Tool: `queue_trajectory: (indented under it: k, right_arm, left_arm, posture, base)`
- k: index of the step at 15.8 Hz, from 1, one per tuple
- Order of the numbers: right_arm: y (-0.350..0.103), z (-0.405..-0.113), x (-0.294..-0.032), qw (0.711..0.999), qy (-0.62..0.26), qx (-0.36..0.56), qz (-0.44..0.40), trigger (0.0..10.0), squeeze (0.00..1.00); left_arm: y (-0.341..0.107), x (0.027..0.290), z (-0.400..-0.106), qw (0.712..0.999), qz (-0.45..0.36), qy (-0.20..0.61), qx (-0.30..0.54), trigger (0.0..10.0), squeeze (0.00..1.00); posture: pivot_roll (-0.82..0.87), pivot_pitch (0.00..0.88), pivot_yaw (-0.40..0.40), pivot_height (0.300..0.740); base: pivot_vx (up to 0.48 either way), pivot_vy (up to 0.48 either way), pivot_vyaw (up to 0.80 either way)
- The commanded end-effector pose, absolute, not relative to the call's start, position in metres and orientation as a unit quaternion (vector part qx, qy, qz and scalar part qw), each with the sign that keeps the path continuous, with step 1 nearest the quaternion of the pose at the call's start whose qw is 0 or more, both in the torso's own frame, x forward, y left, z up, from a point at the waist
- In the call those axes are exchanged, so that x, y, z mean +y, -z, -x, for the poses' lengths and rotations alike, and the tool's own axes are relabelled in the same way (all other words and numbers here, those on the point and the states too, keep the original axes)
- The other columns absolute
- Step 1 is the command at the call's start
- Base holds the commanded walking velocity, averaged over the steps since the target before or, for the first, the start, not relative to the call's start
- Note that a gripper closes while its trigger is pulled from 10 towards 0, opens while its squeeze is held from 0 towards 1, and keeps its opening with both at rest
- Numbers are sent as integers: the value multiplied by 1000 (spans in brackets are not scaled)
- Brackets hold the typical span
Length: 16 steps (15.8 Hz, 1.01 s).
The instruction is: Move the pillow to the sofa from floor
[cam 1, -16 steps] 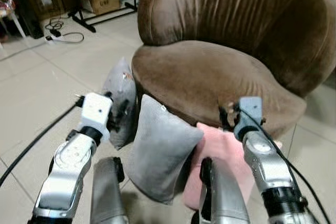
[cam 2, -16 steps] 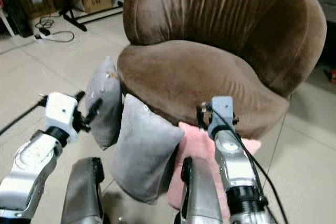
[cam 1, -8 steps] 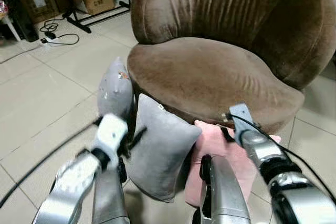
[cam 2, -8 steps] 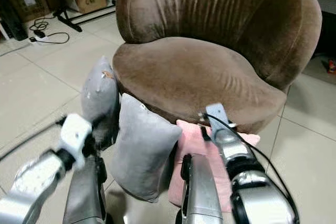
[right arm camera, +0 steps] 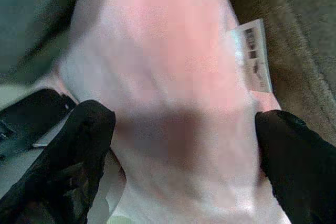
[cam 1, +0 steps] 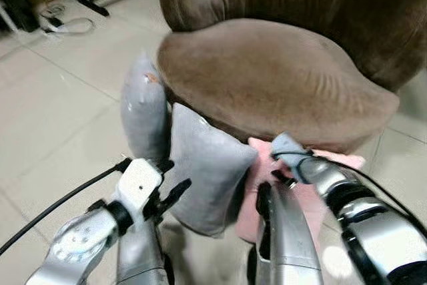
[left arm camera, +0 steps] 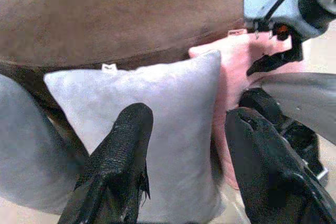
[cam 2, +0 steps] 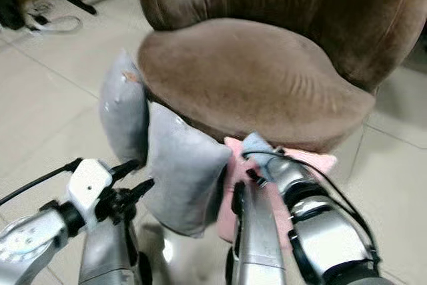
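nearest the camera, the left gripper [left arm camera: 184, 145] is held with its fingers spread apart, and the middle grey pillow [left arm camera: 157, 114] is framed between them in the left wrist view, just ahead and not yet touched. the right gripper [right arm camera: 178, 145] is likewise spread wide, and the pink pillow [right arm camera: 173, 77] lies squarely between its two fingers, close enough that a grasp seems nearly ready, though contact cannot be told. of the two arms, the right is judged the nearer to its pillow. all three pillows stand on edge on the tiled floor [cam 1: 47, 98], leaned against the front of the brown sofa [cam 1: 267, 71]: the pink one at the sofa's right front, the middle grey pillow beside it, and a second grey pillow [cam 1: 143, 115] further to the left. their long axes run upward, so the lift is judged to go up and over onto the seat behind them.
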State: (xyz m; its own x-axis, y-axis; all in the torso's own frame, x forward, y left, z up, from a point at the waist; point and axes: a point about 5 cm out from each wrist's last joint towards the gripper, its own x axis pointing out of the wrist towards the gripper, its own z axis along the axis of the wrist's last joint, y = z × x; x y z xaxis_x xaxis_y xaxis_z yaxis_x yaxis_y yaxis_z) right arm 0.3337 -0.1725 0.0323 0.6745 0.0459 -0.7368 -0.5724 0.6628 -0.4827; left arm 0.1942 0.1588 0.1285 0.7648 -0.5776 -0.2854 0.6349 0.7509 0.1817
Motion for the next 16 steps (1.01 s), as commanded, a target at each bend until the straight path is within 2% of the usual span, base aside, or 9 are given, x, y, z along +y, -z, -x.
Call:
queue_trajectory:
  k: [1,2,3,4,5,16]
  right_arm:
    - [-33,-335,-171,832,-172,347,397,10000,0]
    - [-31,-335,-168,829,-158,338,417,10000,0]
    - [-34,-337,-163,844,-140,321,407,9412,0]
    - [-37,-340,-161,857,-125,307,393,1529,0]
    - [-40,-342,-159,870,-115,294,378,0,0]
    - [-23,-329,-123,871,-187,279,359,0,0]
  left_arm:
    - [-132,158,-191,931,-133,323,106,10000,0]
    - [-133,157,-187,931,-130,323,110,10000,0]
    - [-132,157,-181,930,-125,327,116,10000,0]
    - [-132,156,-180,930,-124,326,116,10000,0]
    - [-133,155,-181,931,-123,324,116,10000,0]
    - [-132,151,-178,932,-119,321,117,10000,0]
  posture:
    - [29,193,-11,456]
    - [33,214,-12,456]
    - [30,210,-15,456]
    - [28,210,-17,456]
    - [27,212,-22,456]
    - [21,188,-38,456]
  base:
    - [0,0,0]
    - [0,0,0]
    - [0,0,0]
    - [0,0,0]
    - [0,0,0]
    - [0,0,0]
